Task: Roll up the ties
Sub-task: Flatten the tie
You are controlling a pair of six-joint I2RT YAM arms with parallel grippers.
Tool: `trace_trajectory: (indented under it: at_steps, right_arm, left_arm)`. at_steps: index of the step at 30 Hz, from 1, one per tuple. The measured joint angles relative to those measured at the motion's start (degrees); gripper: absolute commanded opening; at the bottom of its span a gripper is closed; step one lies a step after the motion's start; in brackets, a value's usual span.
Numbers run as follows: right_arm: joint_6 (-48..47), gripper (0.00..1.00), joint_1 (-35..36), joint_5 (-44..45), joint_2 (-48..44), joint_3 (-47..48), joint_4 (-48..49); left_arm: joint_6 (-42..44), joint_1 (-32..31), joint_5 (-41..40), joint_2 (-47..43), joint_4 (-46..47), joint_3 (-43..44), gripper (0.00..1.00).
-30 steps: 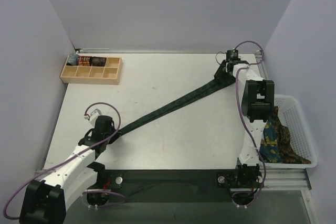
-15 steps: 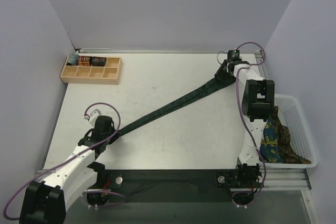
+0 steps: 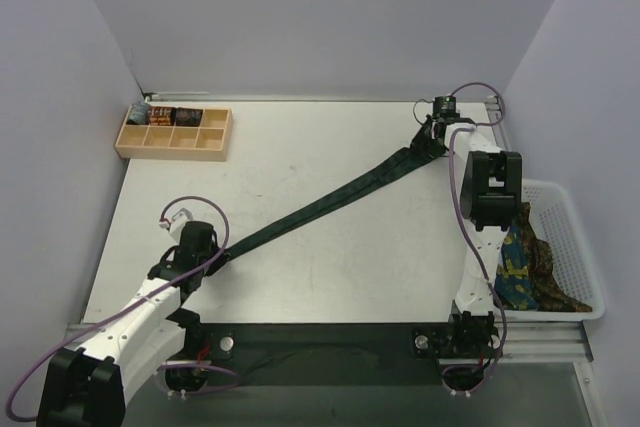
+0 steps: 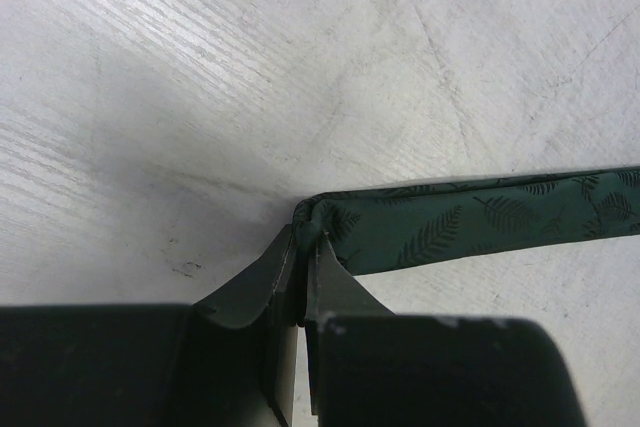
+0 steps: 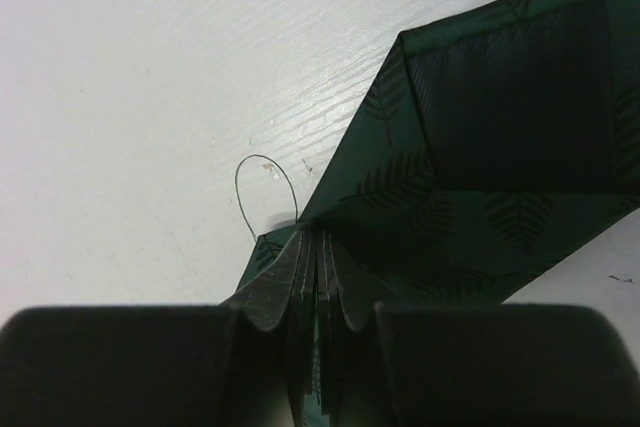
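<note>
So the dark green tie (image 3: 320, 205) is laid out flat on the white table (image 3: 300, 147), pulled into 1 long straight diagonal; its long axis runs from near-left to far-right, narrow end pointing at the near-left corner, wide end pointing toward the far-right corner. Up close there's a faint leaf print on it (image 4: 470, 232).

The left gripper (image 3: 218, 257) sits at the narrow end; in the wrist view its 2 fingers are pressed together with the tie's folded tip pinched between them (image 4: 300, 247). The right gripper (image 3: 432, 139) is at the wide end; its fingers are clamped tight on bunched-up folds of the fabric (image 5: 318, 247), and the broad blade (image 5: 500, 117) fans out past the fingertips with its darker inner face up; a thin loop of thread (image 5: 262, 162) lies on the table just beside the pinch.

Other stuff: a wooden tray (image 3: 170, 155) with small compartments sits at the far-left corner, well apart from the tie; 3 small rolled things (image 3: 165, 115) sit in its back row, too small to tell exactly what. A white basket (image 3: 580, 237) hangs off the right edge of the table holding a blue and yellow tie (image 3: 515, 257) and a brown patterned one (image 3: 550, 282) in a heap; the right arm's upright body (image 3: 490, 192) and its purple cable (image 3: 462, 197) stand between the basket and the green tie's wide end.
</note>
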Motion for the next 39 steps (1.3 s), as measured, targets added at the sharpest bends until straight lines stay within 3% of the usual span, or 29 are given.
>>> trace_trajectory:
  at_steps: [8,20,28,31,35,39]
  right_arm:
    - [-2.27,0.00,0.00,0.72,-0.68,-0.07,-0.04]
    - [-4.33,0.00,-0.11,3.85,-9.62,-4.26,0.50]
    - [-2.91,0.00,-1.90,4.74,-9.40,-8.33,-0.13]
    - [-2.08,0.00,-2.21,4.85,-9.27,-8.39,-0.39]
    - [-1.33,0.00,-2.21,5.20,-9.05,-8.28,-1.01]
    - [-1.29,0.00,-2.40,5.35,-8.00,-7.96,-1.55]
  left_arm:
    - [-0.09,0.00,-0.63,-0.55,-0.66,0.00,0.00]
    - [-0.83,0.00,-1.70,-1.16,-1.70,0.00,0.00]
    - [-0.92,0.00,-1.68,-1.11,-1.73,0.00,0.01]
    - [-0.85,0.02,-1.70,-0.81,-1.81,0.24,0.08]
    - [-0.24,0.26,-1.70,-0.55,-2.49,1.38,0.37]
    - [-0.04,0.98,-1.92,-0.57,-3.37,2.93,0.42]
